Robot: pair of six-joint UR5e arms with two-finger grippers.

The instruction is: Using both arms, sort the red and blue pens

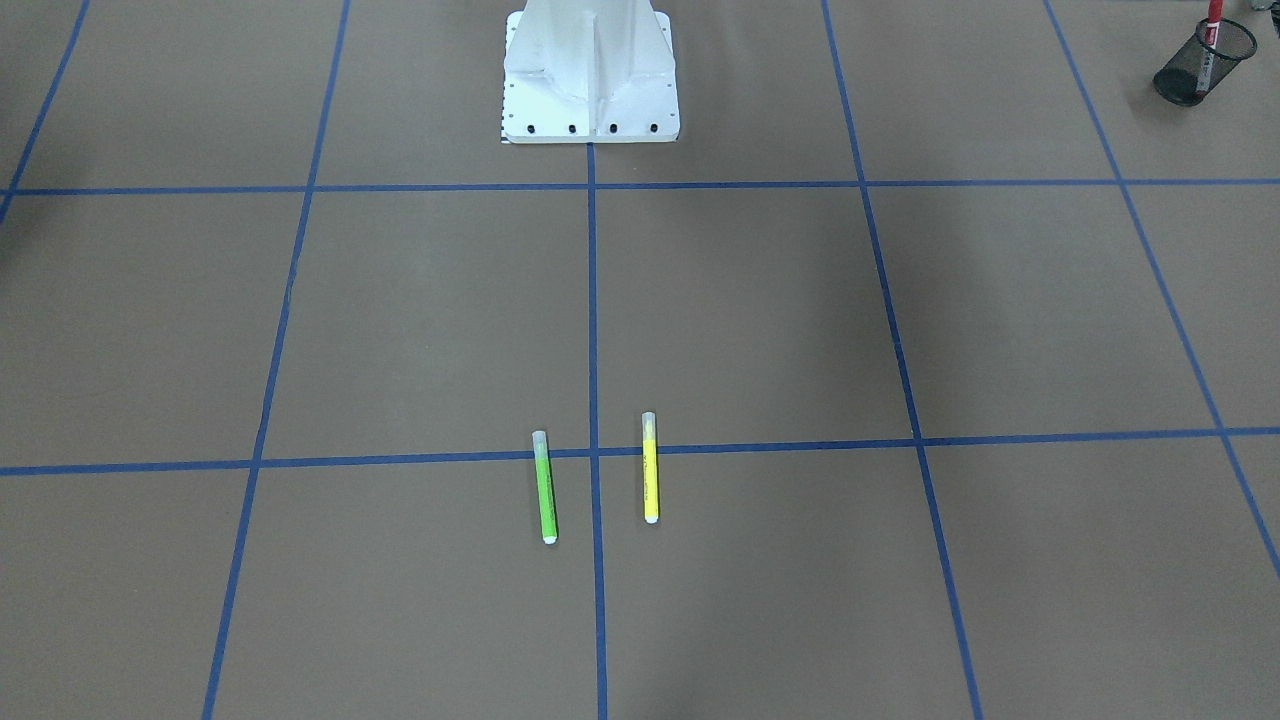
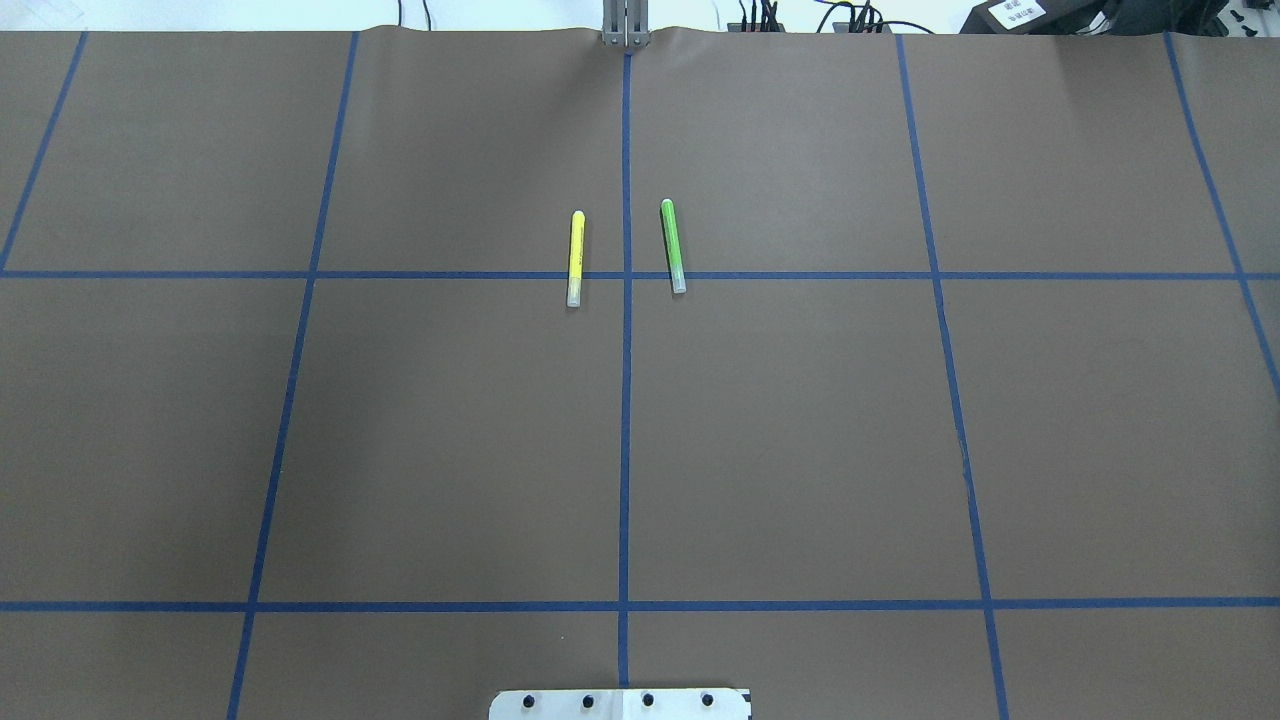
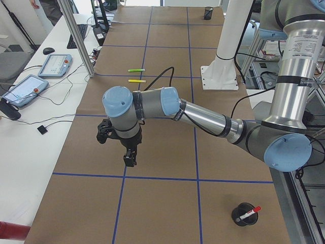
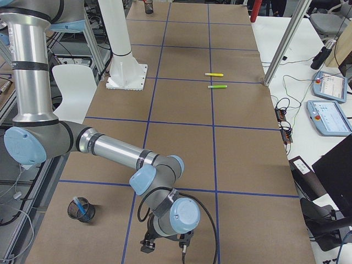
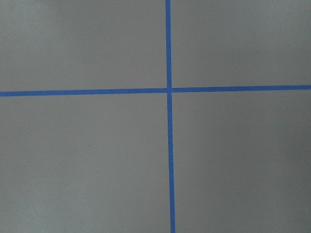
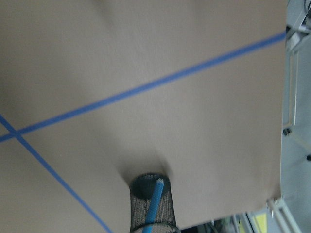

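The red pen point(image 1: 1212, 40) stands in a black mesh cup point(image 1: 1200, 65) at the table's corner on my left side, and the exterior left view has the same red pen point(image 3: 249, 213) in its cup point(image 3: 245, 215). The blue pen point(image 4: 81, 208) stands in another mesh cup point(image 4: 81, 210) on my right side. The right wrist view looks down on that blue pen point(image 6: 154, 201). My left gripper point(image 3: 118, 148) hangs over bare table, away from its cup. My right gripper point(image 4: 166, 248) hangs near the table's end. I cannot tell whether either is open or shut.
A green marker point(image 2: 673, 245) and a yellow marker point(image 2: 575, 258) lie side by side across a blue tape line at the table's middle. The white robot base point(image 1: 590, 75) stands at the robot's edge. Tablets and cables point(image 3: 30, 84) lie on the side bench.
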